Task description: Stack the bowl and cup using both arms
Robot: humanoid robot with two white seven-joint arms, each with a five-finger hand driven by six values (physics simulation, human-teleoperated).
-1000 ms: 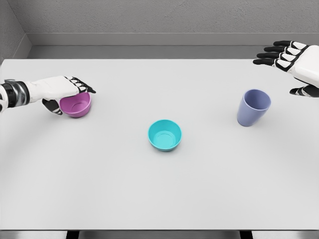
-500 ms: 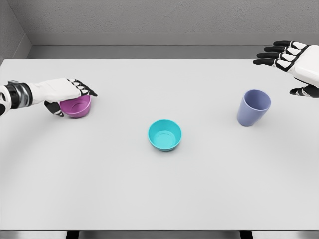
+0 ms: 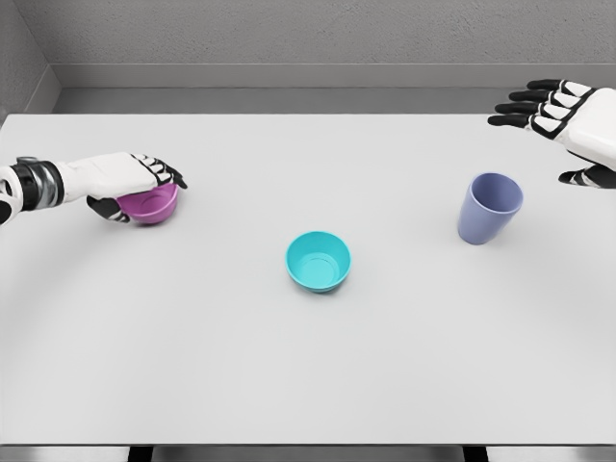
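White table (image 3: 308,385) carries 3 vessels: 2 bowls and 1 cup. 1 purple bowl (image 3: 152,205) sits near the left edge, 1 teal bowl (image 3: 319,261) stands upright near the middle with its opening facing up, and 1 lavender cup (image 3: 489,208) stands upright toward the right, well apart from both bowls.

2 hands are in view. Left hand (image 3: 130,179), coming in from the left edge, lies over the purple bowl: its palm and fingers (image 3: 166,171) cover the top of the bowl, and the thumb curls against the near side, so the hand is closed around the bowl in a grasp. Only the right and lower part of the bowl shows past the hand. Whether the bowl rests on the table or is lifted just clear cannot be told.

Right hand (image 3: 563,115) hangs at the far right edge, above and beyond the cup, not touching it. Its fingers are stretched out and spread, thumb apart below, holding nothing.
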